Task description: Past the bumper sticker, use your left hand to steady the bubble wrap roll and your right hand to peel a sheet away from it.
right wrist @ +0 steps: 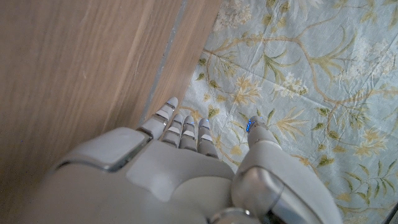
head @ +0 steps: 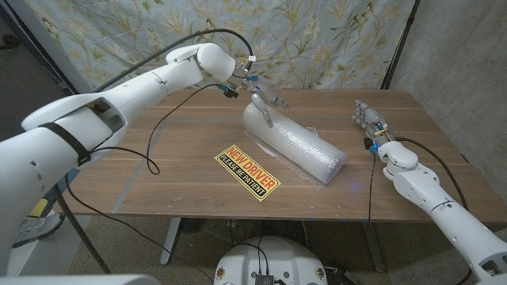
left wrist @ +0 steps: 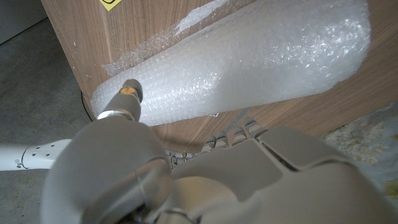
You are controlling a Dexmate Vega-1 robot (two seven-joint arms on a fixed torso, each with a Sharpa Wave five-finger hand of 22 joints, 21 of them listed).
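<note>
Lying at a slant across the middle of the desk (head: pixel 158 150): the bubble wrap roll (head: pixel 295 145), one end pointing to the far edge, the other toward the near right corner; in the left wrist view (left wrist: pixel 249 62) seen as a pale dimpled cylinder with a loose flap of wrap spread on the wood beside it. Just beside the roll, on its near side: the bumper sticker (head: pixel 248 172), yellow and black, reading "NEW DRIVER PLEASE BE PATIENT", flat on the wood and angled much like the roll; touching or only close, hard to tell. Poised at the roll's far end: the left hand (head: pixel 261 101), fingers spread, one reaching down to the top of the roll — in the left wrist view (left wrist: pixel 186 180) a fingertip (left wrist: pixel 129 91) right at the wrap, real contact not clear, nothing grasped. Near the right edge of the desk, well apart from the roll: the right hand (head: pixel 369 120), held about level, fingers extended and apart, holding nothing; in the right wrist view (right wrist: pixel 180 162) fingers straight, reaching along the desk edge toward a floral curtain (right wrist: pixel 311 81) — the same curtain hanging behind the desk in the head view (head: pixel 238 24).
</note>
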